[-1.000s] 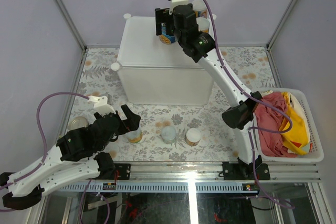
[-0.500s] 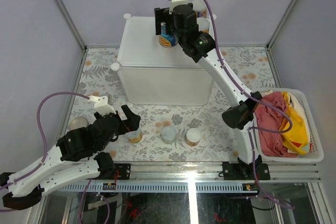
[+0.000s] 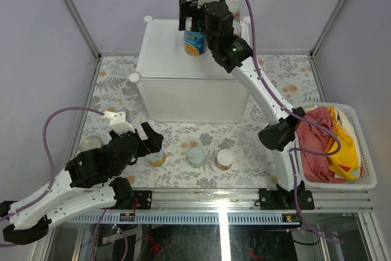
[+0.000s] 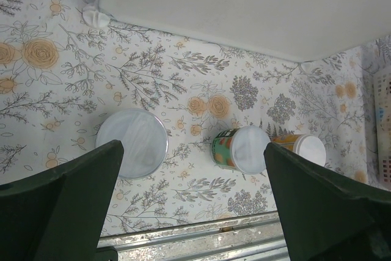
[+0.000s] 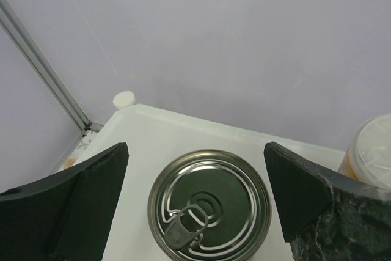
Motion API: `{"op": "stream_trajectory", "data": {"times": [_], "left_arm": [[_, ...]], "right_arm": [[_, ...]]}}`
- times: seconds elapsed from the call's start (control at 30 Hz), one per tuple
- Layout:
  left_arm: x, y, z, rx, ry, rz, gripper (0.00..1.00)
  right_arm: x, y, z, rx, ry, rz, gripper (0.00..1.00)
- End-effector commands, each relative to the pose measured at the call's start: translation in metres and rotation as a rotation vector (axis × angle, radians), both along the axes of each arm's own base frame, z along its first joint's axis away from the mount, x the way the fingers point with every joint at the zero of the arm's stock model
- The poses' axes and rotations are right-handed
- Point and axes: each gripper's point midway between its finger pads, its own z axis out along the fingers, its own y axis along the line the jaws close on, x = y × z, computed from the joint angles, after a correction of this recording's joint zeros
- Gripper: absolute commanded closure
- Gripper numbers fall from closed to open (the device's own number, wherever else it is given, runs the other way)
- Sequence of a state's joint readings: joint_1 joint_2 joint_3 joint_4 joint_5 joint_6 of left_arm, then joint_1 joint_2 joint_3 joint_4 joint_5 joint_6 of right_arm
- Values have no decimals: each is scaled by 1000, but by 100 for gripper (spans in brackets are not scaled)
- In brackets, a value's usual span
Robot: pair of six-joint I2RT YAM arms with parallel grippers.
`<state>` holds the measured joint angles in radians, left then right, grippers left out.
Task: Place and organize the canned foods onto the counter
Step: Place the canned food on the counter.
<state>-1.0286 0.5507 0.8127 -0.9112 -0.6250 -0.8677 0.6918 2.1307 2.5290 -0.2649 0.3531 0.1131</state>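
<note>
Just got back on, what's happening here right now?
The right hand hangs open above the blue-labelled tin, which stands on the counter near a pale-lidded can. The left hand hovers open over the table, where four more cans wait in front of the counter.

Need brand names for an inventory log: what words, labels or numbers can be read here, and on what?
None is readable.
Blue-labelled can on the counter: label print too small and blurred.
Green can: label blurred, no words legible.
</note>
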Motion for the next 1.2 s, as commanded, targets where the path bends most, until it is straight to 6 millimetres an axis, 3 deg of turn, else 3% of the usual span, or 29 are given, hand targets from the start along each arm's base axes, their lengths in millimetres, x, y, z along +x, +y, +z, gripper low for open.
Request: {"op": "stream_trajectory", "data": {"times": [0.0, 0.3, 0.5, 0.67, 0.9, 1.17], "left_arm": [[5, -3, 25, -52, -61, 1, 0], [9, -1, 49, -55, -112, 3, 0], [15, 1, 82, -81, -190, 13, 0], [25, -10, 109, -88, -261, -8, 0], [51, -43, 155, -43, -387, -45, 0], [92, -84, 203, 34, -520, -84, 0]], "right_arm": [[-33, -17, 89, 103, -186, 12, 0], [-57, -4, 107, 96, -231, 60, 0], [-74, -1, 119, 95, -258, 75, 0], [-94, -2, 133, 102, -286, 86, 0], [-121, -24, 152, 105, -312, 63, 0], [-151, -75, 168, 123, -353, -12, 0]]}}
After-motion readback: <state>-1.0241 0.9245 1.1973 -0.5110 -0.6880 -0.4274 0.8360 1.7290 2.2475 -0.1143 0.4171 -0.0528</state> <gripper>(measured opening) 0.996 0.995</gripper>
